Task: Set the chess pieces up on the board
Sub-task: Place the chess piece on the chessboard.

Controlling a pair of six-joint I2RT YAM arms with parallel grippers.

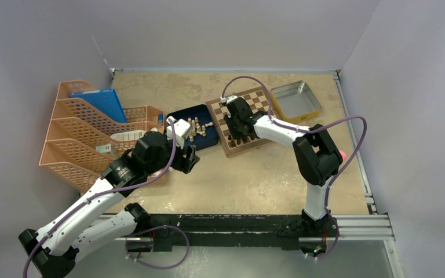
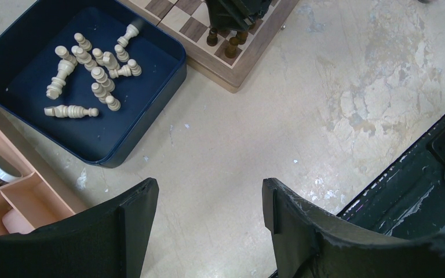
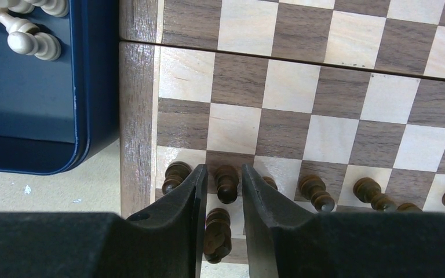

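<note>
**A:** How does the right gripper point(image 3: 224, 169) stand?

**B:** It points down at the board point(image 3: 336, 75), at the corner next to the blue tray point(image 2: 142, 124). Its fingers are parted only a little. A dark pawn point(image 3: 227, 184) stands upright between the tips, with a sliver of board showing on each side. The gripper is loose around it, not pinching.

**A:** Is anything else between the fingers?

**B:** A second dark piece point(image 3: 217, 229) stands closer to the board's near edge, right behind the pawn. It sits close against one finger, and I cannot tell if they touch.

**A:** And the other dark pieces point(image 3: 316, 192)?

**B:** They are lined along the two nearest rows. One is just outside the fingers on the tray side, and several run off the other way.

**A:** What about the left gripper point(image 2: 208, 191)?

**B:** It is spread wide with nothing in it, hanging over the table point(image 2: 353, 87), near the tray.

**A:** What is in the tray?

**B:** Cream pieces point(image 2: 95, 75) in a jumble, some on their sides. The tray sits just beside the board's edge. A metal tin point(image 1: 295, 99) lies on the board's other side.
</note>
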